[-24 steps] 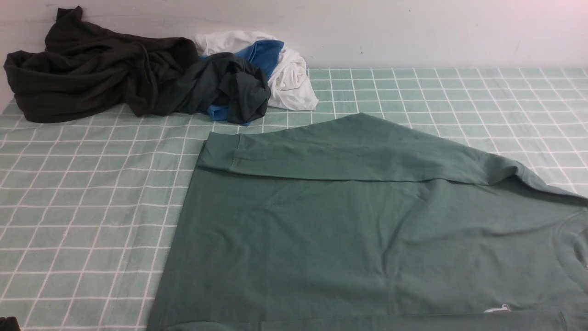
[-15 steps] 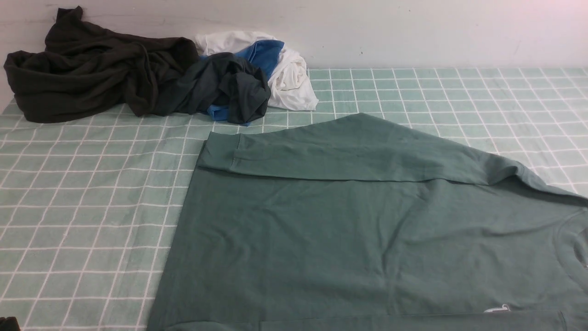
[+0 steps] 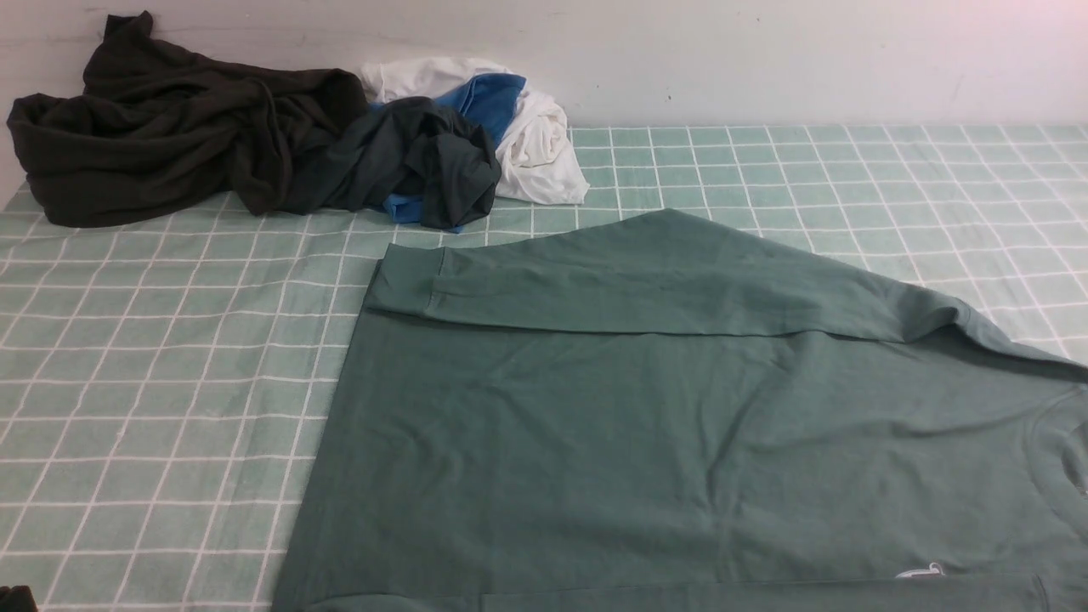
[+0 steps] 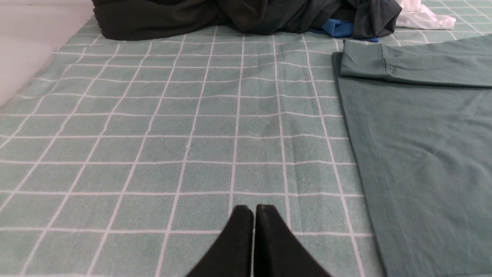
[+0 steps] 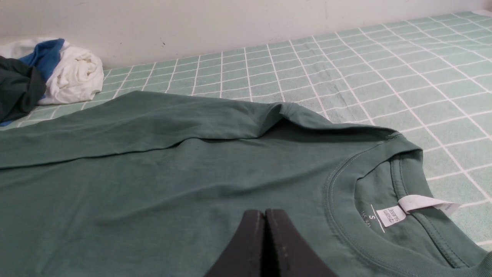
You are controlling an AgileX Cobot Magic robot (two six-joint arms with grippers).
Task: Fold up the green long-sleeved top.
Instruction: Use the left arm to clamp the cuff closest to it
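Front view: the top (image 3: 680, 425) was seen spread flat on the checked cloth (image 3: 170, 382), in the near right part of the table. Its long axis ran across the robot, with the hem (image 3: 327, 425) at the robot's left and the collar (image 5: 384, 181) at its right. The far sleeve (image 3: 646, 280) was laid back over the body along the far edge, its cuff close to the hem corner. A pile of clothes (image 3: 255, 144) was left by the wall, apart from the top.

Only the tip of the left gripper was visible in the front view, at the bottom left corner. In the left wrist view the left gripper (image 4: 253, 209) was seen with its fingers pressed together and nothing between them, over bare cloth just beside the hem. In the right wrist view the right gripper (image 5: 264, 213) was likewise closed and empty, above the chest of the top and near the collar.

So each end of the top was nearer to one arm: the hem to the left, the collar to the right. It was judged that the next fold would be taken along this axis, and that both grippers must first be opened.

Compared with the earlier front pictures, no change was found: the top, sleeve and pile lay in the same places.
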